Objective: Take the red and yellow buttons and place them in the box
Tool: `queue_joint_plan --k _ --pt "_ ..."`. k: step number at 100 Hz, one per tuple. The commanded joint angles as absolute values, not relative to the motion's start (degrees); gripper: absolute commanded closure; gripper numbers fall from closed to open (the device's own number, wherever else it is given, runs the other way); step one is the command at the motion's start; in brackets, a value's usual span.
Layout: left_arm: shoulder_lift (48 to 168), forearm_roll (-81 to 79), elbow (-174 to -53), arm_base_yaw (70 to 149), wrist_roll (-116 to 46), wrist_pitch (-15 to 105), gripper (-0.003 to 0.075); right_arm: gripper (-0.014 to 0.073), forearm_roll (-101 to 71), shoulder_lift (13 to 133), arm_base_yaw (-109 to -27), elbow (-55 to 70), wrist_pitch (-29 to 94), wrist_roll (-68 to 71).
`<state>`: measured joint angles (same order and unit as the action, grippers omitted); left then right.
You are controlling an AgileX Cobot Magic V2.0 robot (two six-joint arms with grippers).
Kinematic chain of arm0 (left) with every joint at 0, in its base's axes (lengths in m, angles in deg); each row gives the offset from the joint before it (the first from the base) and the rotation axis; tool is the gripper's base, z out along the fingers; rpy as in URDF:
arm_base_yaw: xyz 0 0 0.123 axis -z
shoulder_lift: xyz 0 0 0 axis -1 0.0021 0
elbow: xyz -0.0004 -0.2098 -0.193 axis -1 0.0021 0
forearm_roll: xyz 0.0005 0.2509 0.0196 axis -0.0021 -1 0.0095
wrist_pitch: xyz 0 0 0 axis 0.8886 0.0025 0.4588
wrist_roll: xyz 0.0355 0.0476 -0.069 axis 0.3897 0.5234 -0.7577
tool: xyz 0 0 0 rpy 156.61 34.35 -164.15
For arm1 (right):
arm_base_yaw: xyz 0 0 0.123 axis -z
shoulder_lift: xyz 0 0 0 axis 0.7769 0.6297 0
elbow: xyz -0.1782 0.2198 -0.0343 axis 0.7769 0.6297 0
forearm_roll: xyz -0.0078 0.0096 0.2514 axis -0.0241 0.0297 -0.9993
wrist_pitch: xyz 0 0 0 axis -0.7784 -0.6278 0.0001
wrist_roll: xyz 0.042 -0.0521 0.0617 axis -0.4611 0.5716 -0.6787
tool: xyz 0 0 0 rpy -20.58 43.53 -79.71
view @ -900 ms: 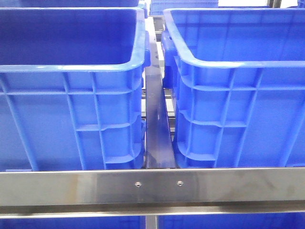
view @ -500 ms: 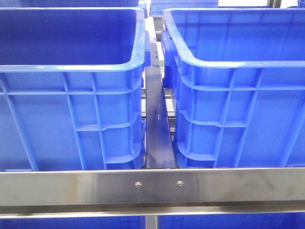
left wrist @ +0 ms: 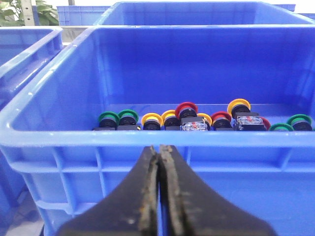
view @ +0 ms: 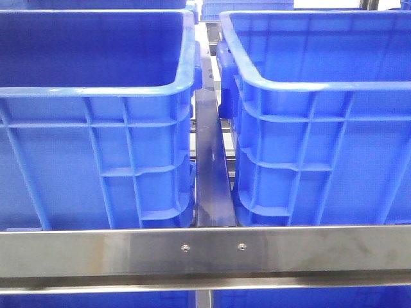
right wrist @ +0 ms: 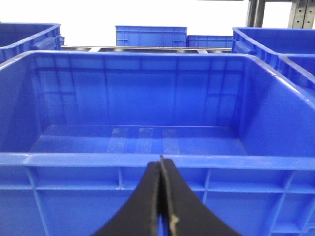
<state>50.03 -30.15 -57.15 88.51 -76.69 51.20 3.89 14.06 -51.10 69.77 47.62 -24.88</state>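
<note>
- We see two large blue crates side by side in the front view, the left crate (view: 96, 128) and the right crate (view: 321, 128), with a narrow gap between them.
- A steel rail (view: 205, 250) runs across in front of both crates, near their bases.
- In the right wrist view, the box (right wrist: 147, 123) in front of the right arm has a bare floor.
- In the left wrist view, the crate (left wrist: 157, 73) in front of the left arm holds a row of push buttons along its far floor.
- The row includes red buttons (left wrist: 187, 109), yellow buttons (left wrist: 238, 105) and green buttons (left wrist: 107, 118), touching or just beside one another.
- Our left gripper (left wrist: 159, 152) sits outside that crate's near wall, its jaws pressed together with nothing between them.
- Our right gripper (right wrist: 160, 164) sits outside the box's near wall, jaws also closed and holding nothing.
</note>
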Motion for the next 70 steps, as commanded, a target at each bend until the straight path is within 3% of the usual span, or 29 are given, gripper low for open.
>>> queue_joint_plan --k 1,21,70 --pt "48.65 -29.87 -62.39 88.56 -77.33 52.55 0.074 0.0654 4.39 12.76 -51.07 68.82 51.85 -24.75" --pt "54.49 -29.87 -74.35 88.56 -77.33 37.68 0.074 0.0654 4.39 12.76 -51.07 68.82 51.85 -24.75" --pt "78.89 -30.35 -95.15 88.56 -77.33 25.76 0.0739 0.0654 4.39 12.76 -51.07 68.82 51.85 -24.75"
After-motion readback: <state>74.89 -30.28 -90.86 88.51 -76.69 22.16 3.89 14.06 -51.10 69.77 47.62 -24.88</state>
